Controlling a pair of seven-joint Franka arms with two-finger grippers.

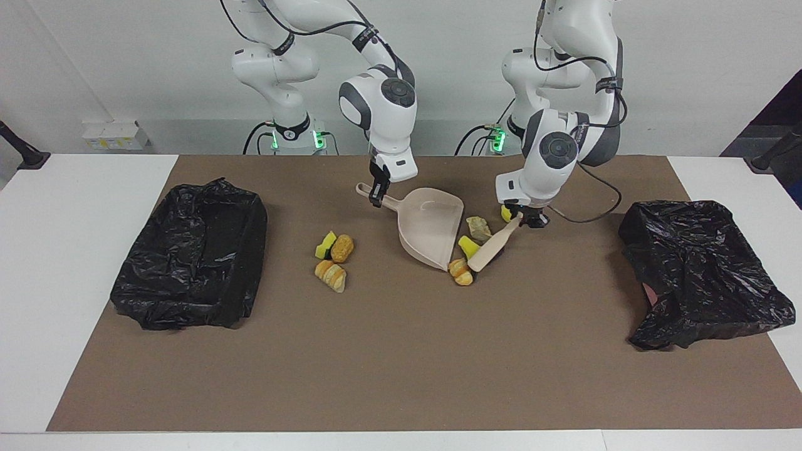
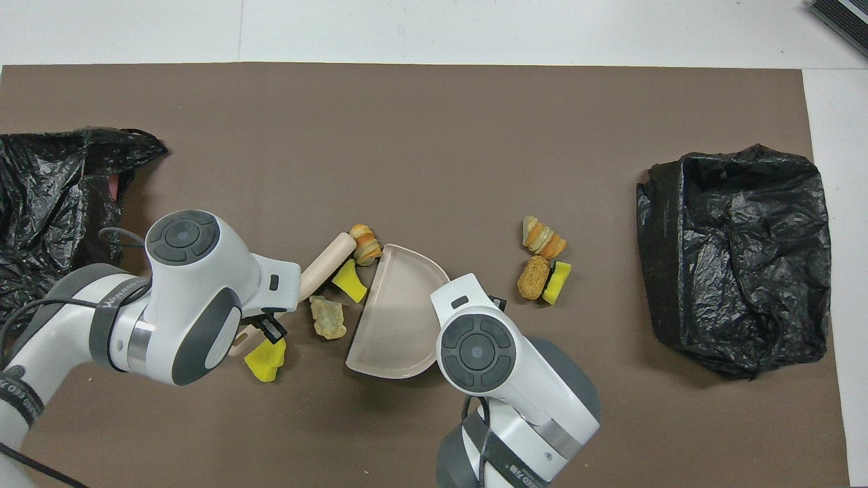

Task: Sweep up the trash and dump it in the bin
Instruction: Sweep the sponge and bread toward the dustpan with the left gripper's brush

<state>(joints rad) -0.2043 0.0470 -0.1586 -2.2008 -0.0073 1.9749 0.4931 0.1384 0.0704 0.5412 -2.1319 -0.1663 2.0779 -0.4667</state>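
On the brown mat (image 1: 401,363) before a white wall, left gripper (image 1: 525,218) clamps the brush (image 1: 492,248), right gripper (image 1: 376,199) the dustpan (image 1: 432,228).

Both arms reach down over the middle of the worktop, wrists bent low. The left gripper (image 1: 525,219) has its jaws clamped on the brush (image 1: 493,248) handle; the right gripper (image 1: 376,196) grips the dustpan (image 1: 430,227) handle.

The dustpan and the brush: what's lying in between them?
Between the dustpan and the brush lie a yellow sponge chunk and a pale crumbly lump; the overhead view shows it best.
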